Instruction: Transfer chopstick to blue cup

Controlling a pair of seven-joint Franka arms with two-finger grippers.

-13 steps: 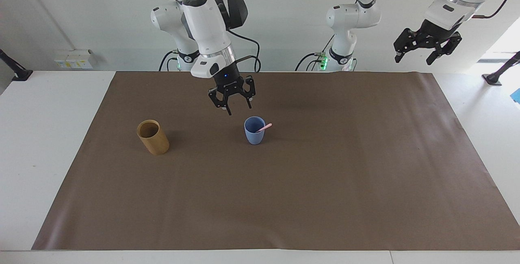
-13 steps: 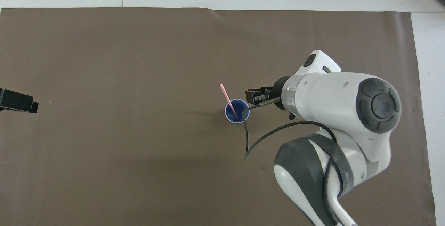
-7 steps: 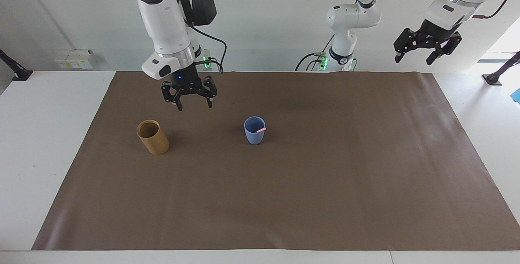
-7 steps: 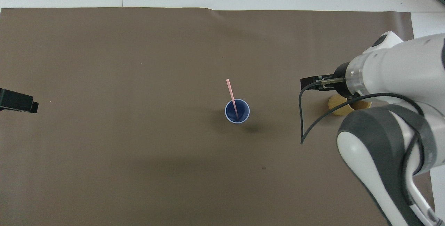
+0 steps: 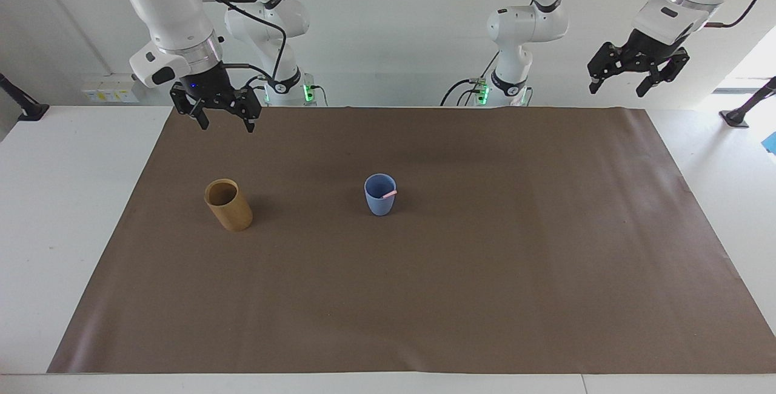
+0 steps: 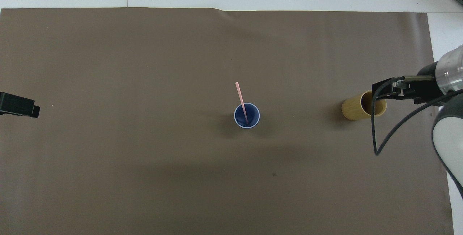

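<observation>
Inventory, read across the facing view from my right arm's end of the tabletop to my left arm's end.

1. My right tool (image 5: 222, 121) — raised over the brown mat (image 5: 485, 273) near the wooden holder, at my right arm's end. Fingers spread wide, nothing between them. In the overhead view it shows at the frame edge (image 6: 389, 92), above the wooden holder's mouth.

2. Tan wooden holder (image 5: 228, 205) — a plain cylinder, upright on the mat, toward my right arm's end. It stands clear of my right tool and well apart from the cup. I cannot tell whether anything is inside it.

3. Blue cup (image 5: 380, 195) — small light-blue tumbler, upright near the middle of the mat.

4. Chopstick (image 6: 241, 101) — one thin pale pink stick, standing in the blue cup. Its lower end rests inside on the cup's bottom; its upper end leans on the rim and pokes out above it, tilted away from me. From the facing view only a short pink tip (image 5: 389, 193) shows at the rim.

5. My left tool (image 5: 638, 76) — waiting high in the air by the middle of the mat's side at my left arm's end. Fingers parted, holding nothing.
</observation>
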